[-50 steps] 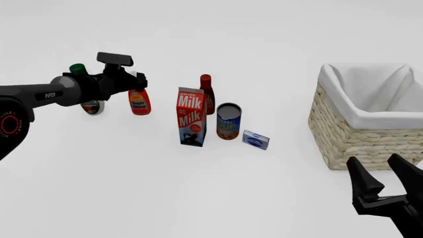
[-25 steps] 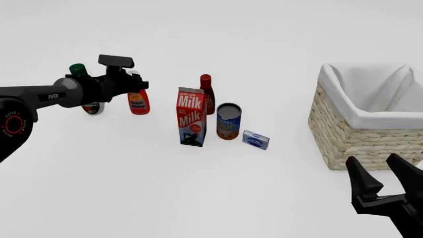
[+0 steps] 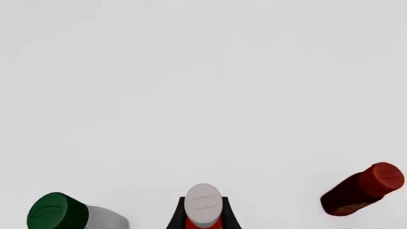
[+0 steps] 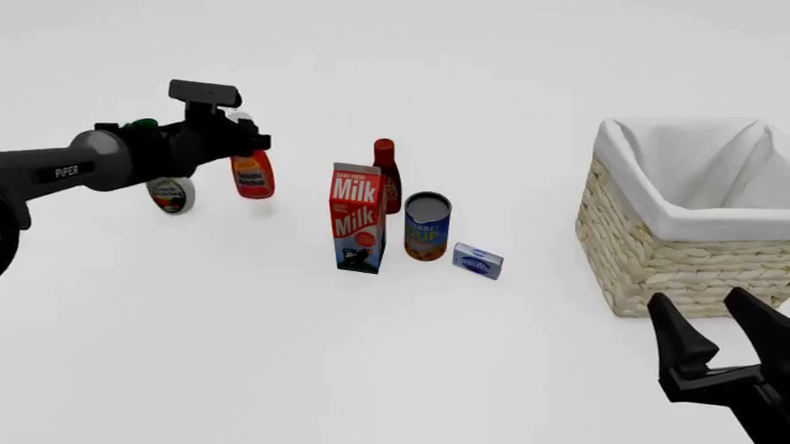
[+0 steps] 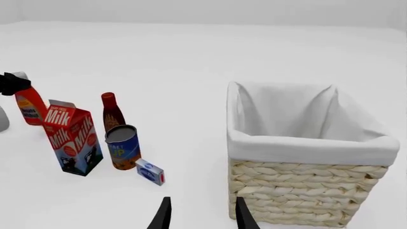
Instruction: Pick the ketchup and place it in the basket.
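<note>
We see the left arm reaching in level from the left of the front view, its left pincer (image 4: 247, 139) clamped on the neck of the ketchup (image 4: 252, 175), just under the white cap. The bottle hangs from the pincer, tilted slightly, and appears to be lifted clear of the counter (image 4: 370, 351), with a faint shadow below it. In the left wrist view we look down on the white cap between the two dark fingers (image 3: 178, 212). Just behind the arm stands the white bottle with a green cap (image 4: 169, 192), partly hidden by the arm, close beside the ketchup. To the right of the ketchup, toward the middle of the counter, we find a milk carton (image 4: 357, 218), the dark red bottle (image 4: 387, 174) just behind it, a blue can (image 4: 427, 226) beside the carton and a small blue box (image 4: 478, 261) lying near the can; this cluster sits between the ketchup and the basket (image 4: 660, 254). The basket stands at the far right, well apart from the ketchup. The right pincer (image 4: 722, 338) hovers low at the near right, its fingers spread apart and holding nothing, just in front of the basket.
</note>
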